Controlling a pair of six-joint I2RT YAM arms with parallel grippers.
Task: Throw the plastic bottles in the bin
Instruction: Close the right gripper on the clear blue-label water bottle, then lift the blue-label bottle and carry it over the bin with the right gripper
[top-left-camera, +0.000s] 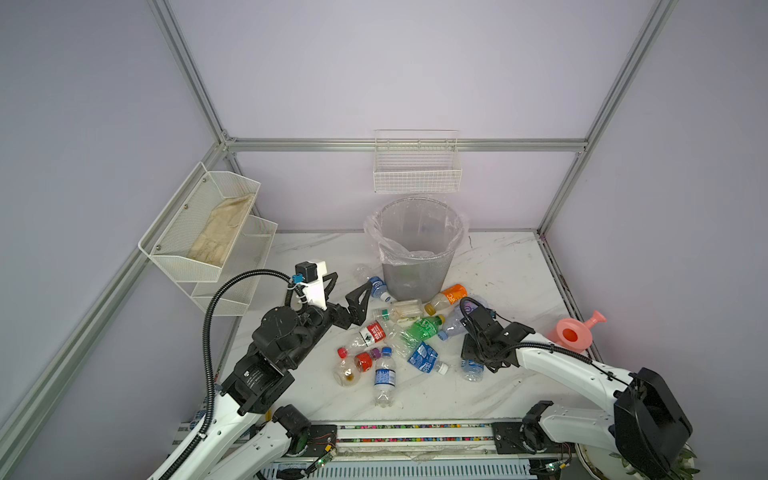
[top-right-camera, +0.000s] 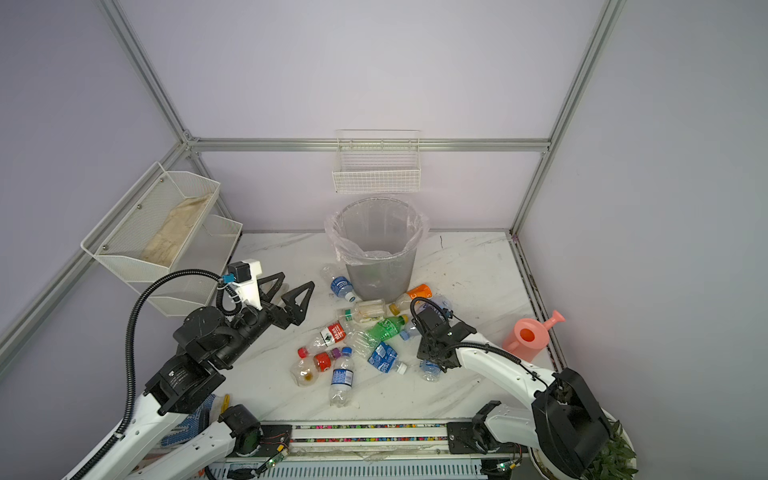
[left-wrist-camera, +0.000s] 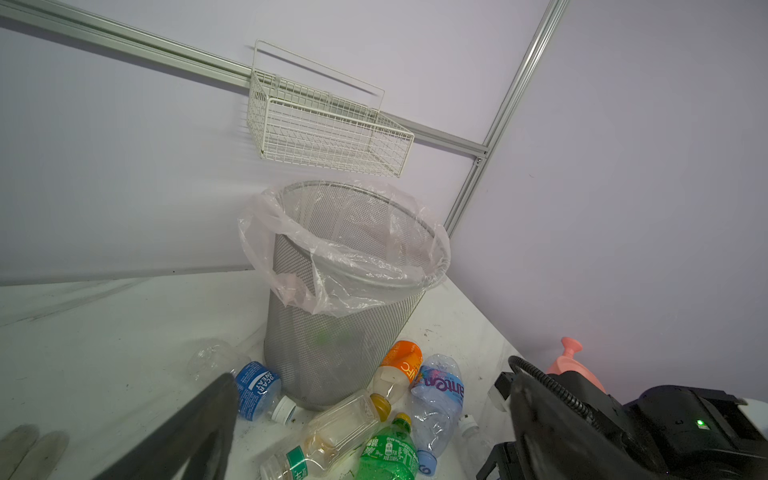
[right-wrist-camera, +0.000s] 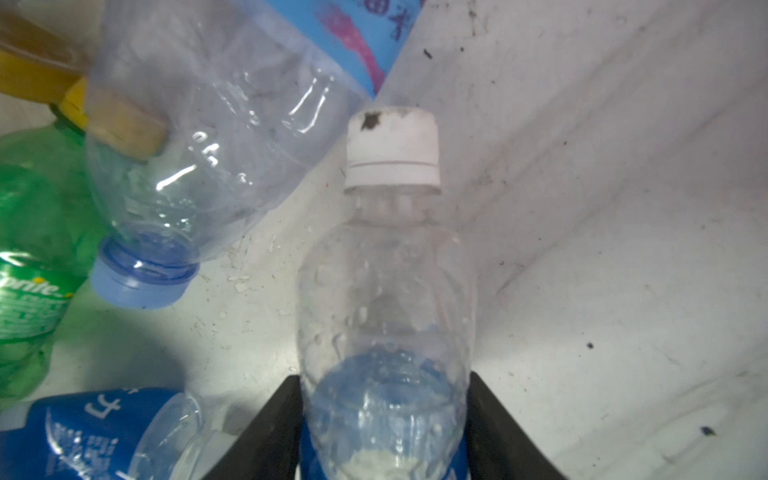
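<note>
The left gripper (top-left-camera: 352, 280) hangs over the tabletop (top-left-camera: 498, 266), left of the centre in both top views. Its jaws are wide apart and nothing is between them. In the left wrist view its two dark fingers (left-wrist-camera: 195, 432) frame the lower part of the picture.

The right gripper (right-wrist-camera: 383, 376) is low, at the right edge of the pile. In the right wrist view its black fingers (right-wrist-camera: 282, 424) press on both sides of a white-capped bottle (right-wrist-camera: 386, 270), a clear one with a blue label, so it grips this bottle. The bottle lies on the tabletop. In a top view only its lower part (top-left-camera: 472, 371) shows under the wrist.

The other plastic bottles (top-left-camera: 423, 356) lie scattered in the middle of both top views, in front of the bin. Among them a green bottle (top-left-camera: 422, 328) lies near the centre of the pile, and an orange-labelled bottle (top-left-camera: 451, 296) lies just beside the foot of the bin.

The bin (top-left-camera: 415, 270) stands upright at the back of the tabletop, above the pile in the frame, with its clear bag folded over the rim. A pink watering can (top-left-camera: 575, 334) stands at the right edge of the tabletop.
</note>
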